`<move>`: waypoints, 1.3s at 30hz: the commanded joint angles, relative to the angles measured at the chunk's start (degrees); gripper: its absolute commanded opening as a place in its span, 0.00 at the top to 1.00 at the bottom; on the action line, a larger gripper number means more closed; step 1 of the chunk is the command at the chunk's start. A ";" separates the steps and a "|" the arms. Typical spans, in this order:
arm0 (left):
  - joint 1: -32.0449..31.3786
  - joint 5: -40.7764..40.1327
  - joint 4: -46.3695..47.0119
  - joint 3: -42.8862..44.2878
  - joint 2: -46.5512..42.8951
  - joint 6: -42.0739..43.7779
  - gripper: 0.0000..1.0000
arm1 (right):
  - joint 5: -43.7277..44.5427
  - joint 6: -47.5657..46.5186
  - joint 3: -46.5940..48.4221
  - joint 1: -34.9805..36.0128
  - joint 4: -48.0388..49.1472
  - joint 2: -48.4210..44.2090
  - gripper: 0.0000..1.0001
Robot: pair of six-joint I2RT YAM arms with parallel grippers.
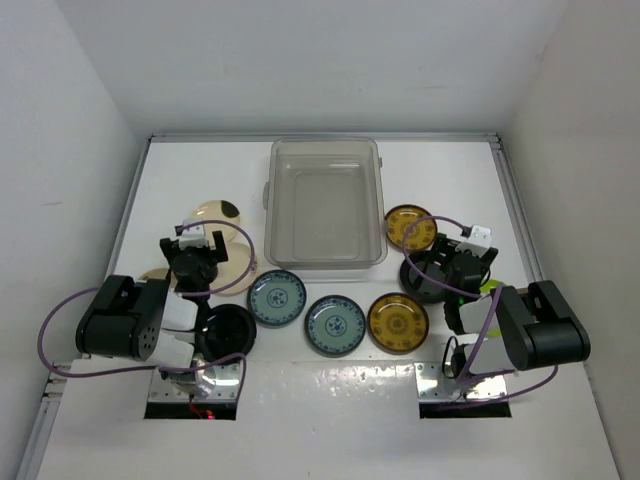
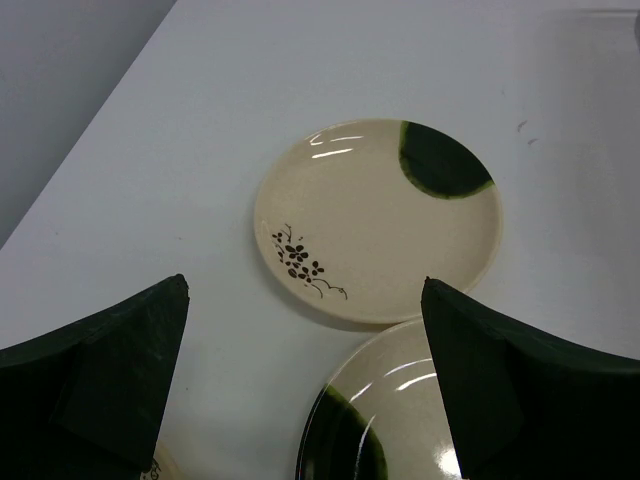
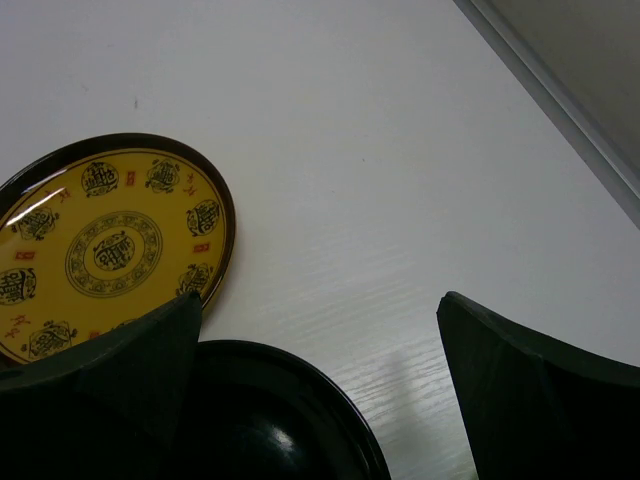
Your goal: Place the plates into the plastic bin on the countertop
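Both arms fold low over the desk (image 1: 330, 395), wrists pitched downward. The left end effector (image 2: 303, 295) hangs released above two cream plates (image 2: 375, 230). The right end effector (image 3: 320, 305) (equally spread) hovers over a black plate (image 3: 265, 425) beside an amber plate (image 3: 110, 245). The plastic bin (image 1: 325, 200) stands between the arms, farther back.

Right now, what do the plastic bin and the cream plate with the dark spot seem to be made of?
The plastic bin looks like translucent greyish plastic, smooth: the white countertop shows through its floor. The cream plate looks like glazed ceramic, glossy: bright light streaks lie on its speckled face, though melamine cannot be excluded.
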 commanded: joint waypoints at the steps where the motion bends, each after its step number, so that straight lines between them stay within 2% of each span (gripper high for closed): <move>1: -0.01 0.60 2.85 1.01 -0.67 -0.25 0.00 | 0.88 0.44 -4.44 0.31 2.51 -0.04 0.00; 17: -0.01 1.64 1.90 1.01 -0.67 1.49 0.00 | 0.62 -0.70 -4.53 0.92 2.70 -0.65 0.00; 18: -0.01 2.43 -5.33 5.71 -6.15 0.99 0.00 | -2.86 -4.70 -4.53 1.27 -0.10 -4.40 0.00; 19: 0.77 2.44 -16.46 10.28 -10.65 0.29 0.00 | -3.33 -5.96 -3.83 2.32 -3.78 -6.79 0.00; 20: 2.17 5.31 -35.97 15.28 -13.91 3.59 0.00 | -1.69 -6.76 -0.34 5.81 -8.51 -9.59 0.00; 21: 3.84 9.43 -41.74 22.64 -17.60 3.62 0.00 | 0.94 -10.16 1.43 6.71 -17.61 -17.54 0.00; 22: 6.20 7.73 -46.58 25.41 -19.81 2.66 0.00 | 2.53 -10.97 7.80 7.59 -25.79 -19.80 0.00; 23: 7.18 5.97 -52.02 27.44 -22.44 1.96 0.00 | 4.72 -12.11 10.13 8.65 -28.75 -21.65 0.00; 24: 7.89 6.39 -53.90 30.86 -27.95 3.60 0.00 | 4.83 -17.52 14.94 9.44 -37.56 -25.41 0.00; 25: 8.51 8.05 -55.66 32.46 -30.53 6.14 0.00 | 4.31 -19.40 20.90 9.54 -40.35 -25.88 0.00; 27: 8.51 11.56 -59.17 35.18 -33.97 10.98 0.00 | 3.70 -25.46 26.47 10.15 -48.70 -23.96 0.00; 28: 8.51 13.84 -60.76 38.94 -33.98 11.00 0.00 | 3.34 -26.79 34.68 9.89 -57.43 -22.82 0.00; 29: 8.51 15.52 -64.09 42.46 -31.11 10.22 0.00 | 7.60 -19.58 37.20 9.89 -59.78 -20.46 0.00; 30: 9.21 17.71 -75.26 46.93 -27.51 9.26 0.00 | 8.86 -13.50 42.70 8.32 -62.32 -19.13 0.00; 31: 10.00 27.48 -82.24 57.68 -23.04 9.25 0.00 | 7.14 -5.70 45.80 6.39 -65.13 -15.72 0.07; 32: 11.57 32.80 -89.53 63.44 -17.95 10.81 0.00 | -16.29 -3.71 51.40 3.67 -77.52 -13.95 0.29; 33: 12.46 37.64 -96.92 68.89 -12.50 12.74 0.00 | -23.66 -2.12 57.99 -1.83 -80.86 -11.75 0.34; 34: 13.34 41.69 -109.26 73.91 -1.75 16.07 0.07 | -28.60 1.90 61.45 -5.28 -86.90 -3.73 0.34; 35: 15.52 46.51 -113.82 81.96 3.15 17.15 0.11 | -36.92 5.42 71.40 -8.62 -93.83 -0.95 0.32; 36: 16.67 47.61 -117.08 85.18 7.46 17.77 0.14 | -39.26 6.76 73.94 -9.88 -99.38 2.38 0.27; 37: 19.12 48.66 -121.12 90.60 15.25 17.08 0.16 | -45.46 8.43 78.05 -11.80 -102.48 9.55 0.20; 39: 21.15 49.54 -123.96 95.64 22.15 15.93 0.16 | -46.84 8.88 78.00 -12.96 -103.13 13.21 0.04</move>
